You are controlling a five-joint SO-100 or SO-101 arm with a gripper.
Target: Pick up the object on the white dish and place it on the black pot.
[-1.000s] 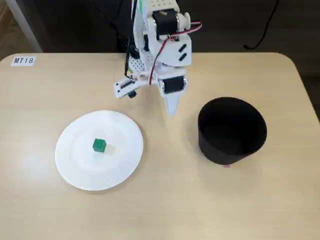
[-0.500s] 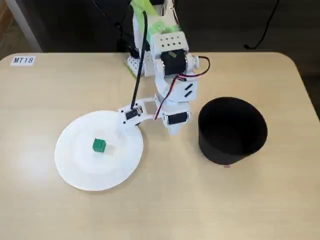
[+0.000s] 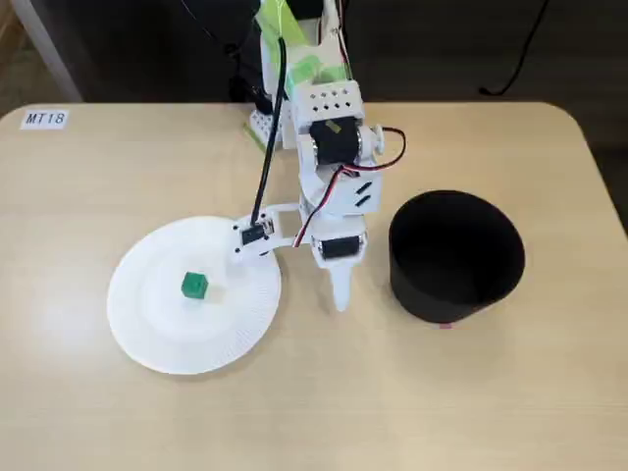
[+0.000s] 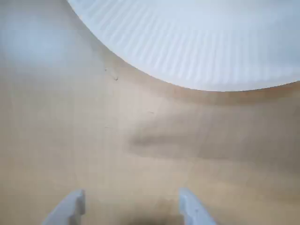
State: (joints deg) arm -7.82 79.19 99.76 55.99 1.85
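We see the green block point(image 3: 194, 285) sitting on the white plate point(image 3: 147, 334). Our gripper point(image 4: 132, 202) hangs over bare table between plate and black pot point(image 3: 456, 257), fingers apart and holding nothing, ready to reach.

Ribbed matt paper dish point(image 3: 157, 339), smooth pale wood-look table point(image 3: 491, 392), matt pot point(image 3: 456, 257).

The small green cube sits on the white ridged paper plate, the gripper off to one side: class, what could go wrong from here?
1. The small green cube is tiny, so the open gripper could knock it aside.
2. The white ridged paper plate looks light; a finger catching its raised rim might shift or tip it.
3. The black cylindrical pot stands close beside the arm, which could bump it while carrying the cube across.
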